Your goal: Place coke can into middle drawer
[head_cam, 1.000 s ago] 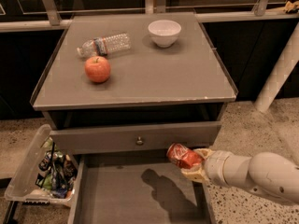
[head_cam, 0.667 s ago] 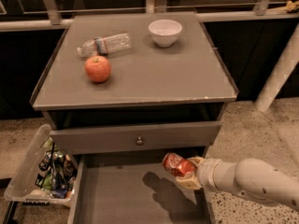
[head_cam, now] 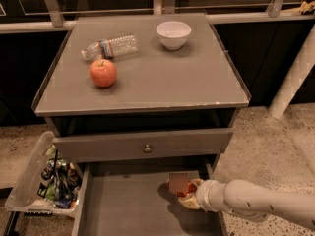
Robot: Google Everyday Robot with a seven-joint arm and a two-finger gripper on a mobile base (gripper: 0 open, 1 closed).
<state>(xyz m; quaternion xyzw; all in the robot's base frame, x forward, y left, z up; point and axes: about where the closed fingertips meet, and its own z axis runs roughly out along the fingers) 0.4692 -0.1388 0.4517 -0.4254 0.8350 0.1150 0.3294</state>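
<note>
Lower and further left than a second ago, the can (head_cam: 178,184) now sits down inside the open drawer (head_cam: 123,208), near its right wall and just below the closed front (head_cam: 98,147) above it. The gripper (head_cam: 187,194) is clamped on the can from the right, its pale fingers (head_cam: 191,203) wrapped against the can's red side. The can tilts, with its silver end turned up and to the left. Whether the can touches the drawer's bottom cannot be told; a dark shadow lies under it and spreads toward the drawer's near edge. The white arm (head_cam: 256,203) reaches in from the lower right corner, crossing over the drawer's right wall. The rest of the drawer's grey bottom is bare, and the drawer stands pulled out toward the camera. The front above carries a small round knob (head_cam: 147,148) at its middle. On the cabinet (head_cam: 162,85) top, an apple (head_cam: 103,73) stands near the left side, a clear bottle (head_cam: 110,46) lies on its side just behind it, and a white bowl (head_cam: 173,34) sits toward the back, well apart from both. A clear plastic bin (head_cam: 27,183) hangs beside the drawer on the left, filled with mixed packets. A white post (head_cam: 294,77) leans at the far right over the speckled floor (head_cam: 266,146).
</note>
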